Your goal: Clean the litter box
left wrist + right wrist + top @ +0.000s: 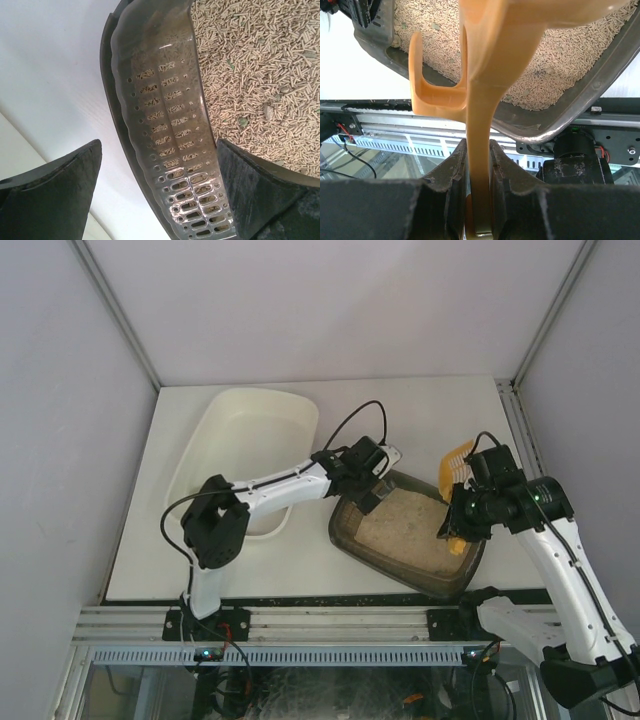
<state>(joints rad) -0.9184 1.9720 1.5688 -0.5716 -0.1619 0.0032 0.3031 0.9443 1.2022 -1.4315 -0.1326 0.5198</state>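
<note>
OK, this looks like the scooping step. Right fingers (pixel 447 195) are clamped hard on the orange scoop (pixel 480 115), which runs on past the fingertips over the rim of the litter box (pixel 600 85). Left fingers (pixel 55 195) are spread wide and straddle the box's corner wall, with one outside it and one over the litter (pixel 260 65); nothing is gripped yet. Suggest closing the left on that wall first so the box can't skate on the table (pixel 420 410). Then rake shallow through the pellets, lift level and sift. White tub (pixel 250 425) sits further out, on the outer-finger side, and is probably the dump spot.
</note>
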